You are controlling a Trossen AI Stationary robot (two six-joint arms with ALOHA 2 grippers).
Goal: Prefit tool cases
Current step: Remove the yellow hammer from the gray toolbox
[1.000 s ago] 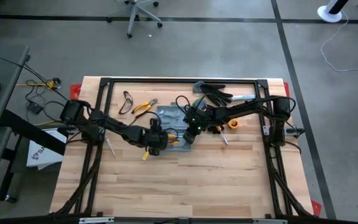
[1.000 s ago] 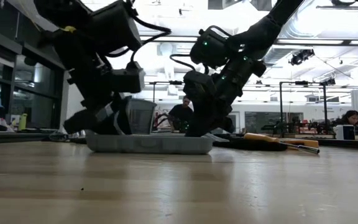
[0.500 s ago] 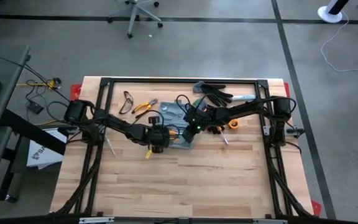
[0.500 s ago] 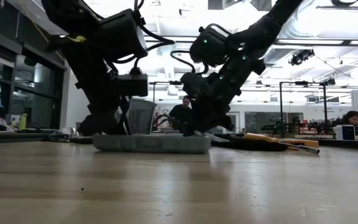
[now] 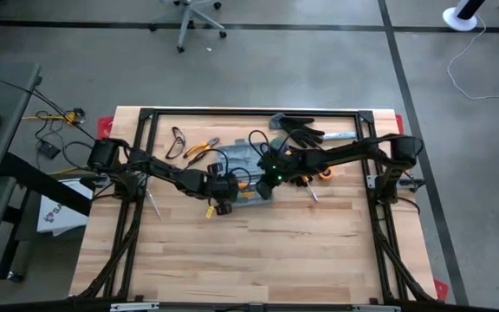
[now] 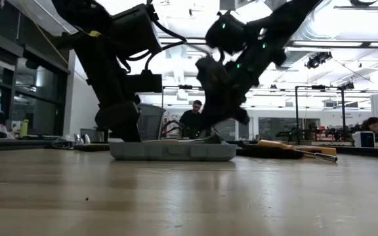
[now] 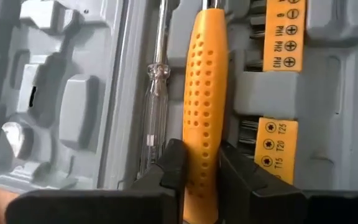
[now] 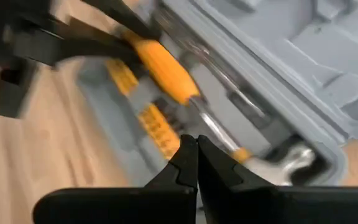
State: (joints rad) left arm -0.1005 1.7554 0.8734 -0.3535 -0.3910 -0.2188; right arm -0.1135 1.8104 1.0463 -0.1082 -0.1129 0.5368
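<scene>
Closure of the left tool on the yellow handle of a screwdriver is what has changed: a second ago its fingers were wide apart, and now the handle is gripped between them, as is seen in the left wrist view. The screwdriver is lying in its moulded slot in the open grey-blue tool case, beside a clear-handled tester and yellow bit holders. The case is placed flat on the wooden bench, near its middle, and it has been shifted a little toward the right arm's side in this second. The right tool is kept closed and empty just above the case, near the screwdriver's shaft. It is judged that the screwdriver is now being seated or adjusted in the case, so the fitting is in progress. Gloves and pliers are left on the far part of the bench.
</scene>
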